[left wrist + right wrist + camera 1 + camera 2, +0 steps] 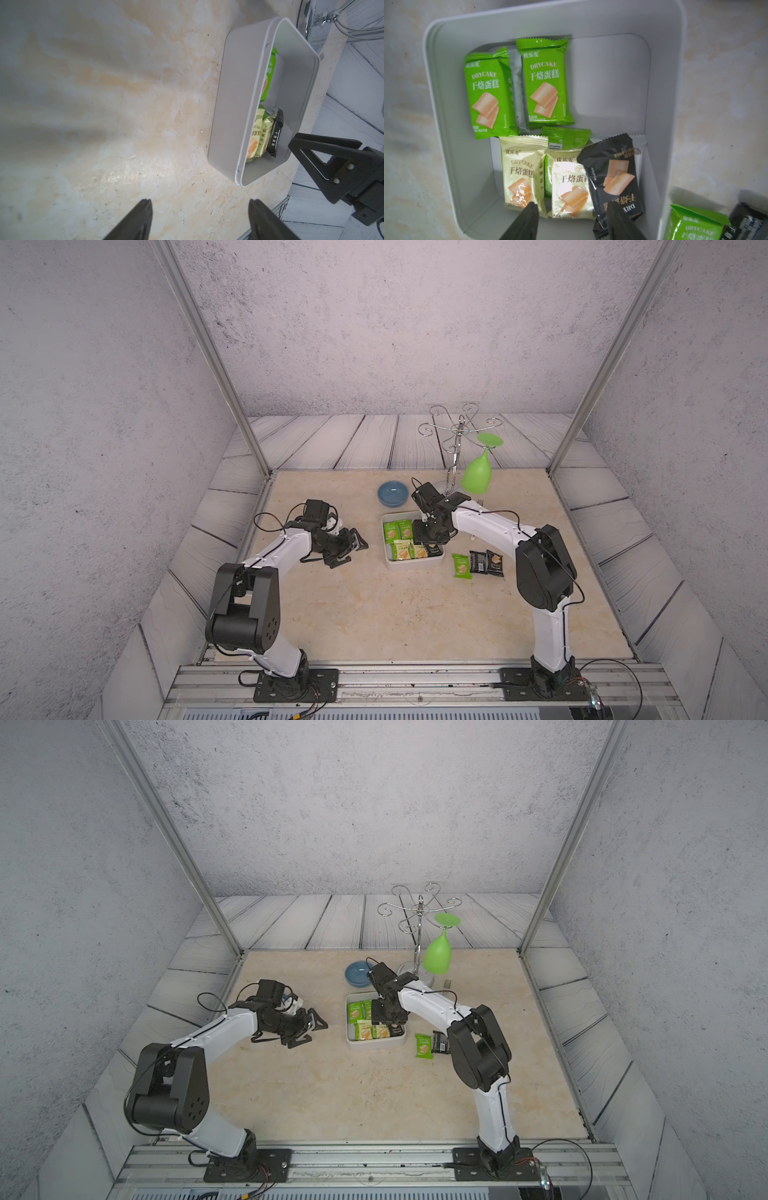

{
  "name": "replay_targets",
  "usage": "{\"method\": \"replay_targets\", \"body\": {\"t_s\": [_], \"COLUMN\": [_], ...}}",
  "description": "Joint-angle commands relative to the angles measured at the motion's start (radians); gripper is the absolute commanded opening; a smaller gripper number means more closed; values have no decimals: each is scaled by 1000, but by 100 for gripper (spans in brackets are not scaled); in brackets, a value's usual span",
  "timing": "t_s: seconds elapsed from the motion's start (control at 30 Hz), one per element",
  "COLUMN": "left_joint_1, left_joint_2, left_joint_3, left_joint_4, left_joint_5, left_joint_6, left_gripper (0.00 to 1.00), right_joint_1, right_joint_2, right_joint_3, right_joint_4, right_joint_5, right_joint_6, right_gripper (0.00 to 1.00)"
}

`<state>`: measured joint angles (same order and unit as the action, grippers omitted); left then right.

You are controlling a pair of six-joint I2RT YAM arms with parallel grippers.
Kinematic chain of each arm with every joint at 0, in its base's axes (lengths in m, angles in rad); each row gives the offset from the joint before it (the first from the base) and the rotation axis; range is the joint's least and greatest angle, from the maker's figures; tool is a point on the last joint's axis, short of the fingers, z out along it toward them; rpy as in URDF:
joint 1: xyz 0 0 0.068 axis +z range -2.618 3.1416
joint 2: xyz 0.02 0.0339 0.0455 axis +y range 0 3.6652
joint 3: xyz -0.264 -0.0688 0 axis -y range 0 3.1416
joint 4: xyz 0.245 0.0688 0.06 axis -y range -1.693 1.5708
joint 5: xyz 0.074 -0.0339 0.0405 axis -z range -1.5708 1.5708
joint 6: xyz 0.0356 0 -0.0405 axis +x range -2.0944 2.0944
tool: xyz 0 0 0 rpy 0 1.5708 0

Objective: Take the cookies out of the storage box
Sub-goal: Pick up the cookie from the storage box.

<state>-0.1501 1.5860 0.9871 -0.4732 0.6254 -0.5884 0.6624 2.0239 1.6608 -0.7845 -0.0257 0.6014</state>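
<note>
Right gripper [574, 218] sat closest to the lens, jaws apart and empty, hanging just above the inside of the storage box [450, 133]. It straddled a cream packet [571, 187], and a black packet [614, 176] lapped over that one's edge. We saw most cookies [544, 83] lying inside the box: two green, two cream, one black, plus others partly hidden beneath. Three removed packets [478, 563] lay on the table [374, 614] just beside the box, on the side toward the right arm's base. Left gripper [353, 549] was open and empty, well apart from the box on the opposite side. We judged this as mid-unloading, lining up the next pick. The next move likely calls for dropping down and closing on the cream packet without snagging the black one.
</note>
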Motion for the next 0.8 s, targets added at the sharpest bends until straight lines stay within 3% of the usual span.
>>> {"method": "replay_targets", "body": {"t_s": [0.0,0.47,0.77], "left_joint_1": [10,15,18], "left_joint_2": [-17,-15,-14], "left_joint_3": [-14,-18,-16], "left_joint_4": [4,10,10], "left_joint_5": [13,22,25], "left_joint_6": [-2,-3,-5], "left_gripper": [79,79,79], "right_joint_1": [5,14,16], "right_joint_2": [31,84,109], "right_joint_3": [21,30,91], "right_joint_4": [-30,-31,-88], "right_joint_5": [-14,-65,21], "right_joint_6": [18,38,-10], "right_gripper": [58,58,57]}}
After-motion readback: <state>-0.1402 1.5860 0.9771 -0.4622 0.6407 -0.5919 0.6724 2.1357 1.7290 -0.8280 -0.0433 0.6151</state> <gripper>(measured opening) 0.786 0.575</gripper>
